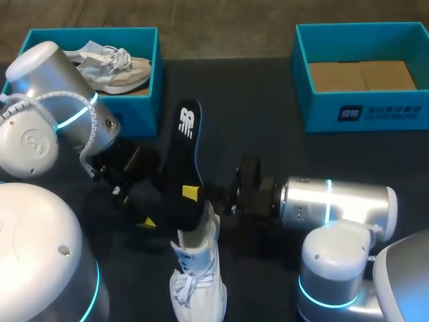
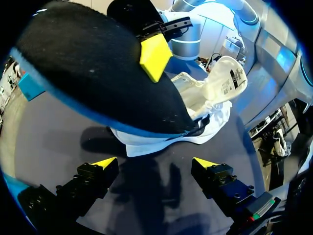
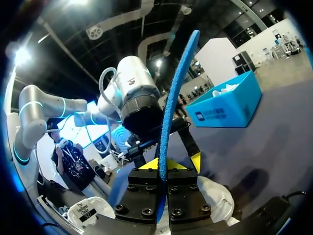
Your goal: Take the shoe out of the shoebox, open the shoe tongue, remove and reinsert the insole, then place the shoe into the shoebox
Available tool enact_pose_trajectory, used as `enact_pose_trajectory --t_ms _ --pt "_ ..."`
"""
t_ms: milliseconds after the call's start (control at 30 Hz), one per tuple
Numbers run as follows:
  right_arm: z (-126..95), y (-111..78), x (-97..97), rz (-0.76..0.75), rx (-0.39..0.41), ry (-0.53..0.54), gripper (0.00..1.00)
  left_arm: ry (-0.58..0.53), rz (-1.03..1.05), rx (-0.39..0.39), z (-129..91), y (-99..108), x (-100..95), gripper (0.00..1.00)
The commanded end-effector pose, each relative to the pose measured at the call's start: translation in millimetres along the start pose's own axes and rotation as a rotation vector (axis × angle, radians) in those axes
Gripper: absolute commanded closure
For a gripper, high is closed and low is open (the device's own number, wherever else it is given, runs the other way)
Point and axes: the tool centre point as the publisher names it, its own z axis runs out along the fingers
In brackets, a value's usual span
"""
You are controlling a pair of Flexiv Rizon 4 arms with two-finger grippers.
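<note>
Was apparently at the insole step: gripped insole with right gripper, one end at shoe opening; left gripper open, empty, beside shoe. Needed next a straight pull or push.

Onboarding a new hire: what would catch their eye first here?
The black insole stands out, pinched in the right tool, one end at the white shoe, at the front of the table. The left tool hangs open beside it; a second shoe lies in the left shoebox.
</note>
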Motion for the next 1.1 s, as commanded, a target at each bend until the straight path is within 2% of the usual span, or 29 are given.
enact_pose_trajectory --t_ms 33,700,1100 --pt "-3.2 8.1 -1.9 0.002 0.022 -0.009 1.00 0.000 -0.001 -0.003 0.2 -0.4 0.5 0.00" --pt "-9.9 5.4 -16.9 0.074 0.045 -0.049 1.00 -0.007 -0.003 -0.006 0.3 -0.5 0.6 0.00" --pt "-10.9 -2.3 -23.1 0.141 0.056 -0.067 1.00 -0.072 -0.015 -0.033 -0.5 0.7 8.5 0.00"
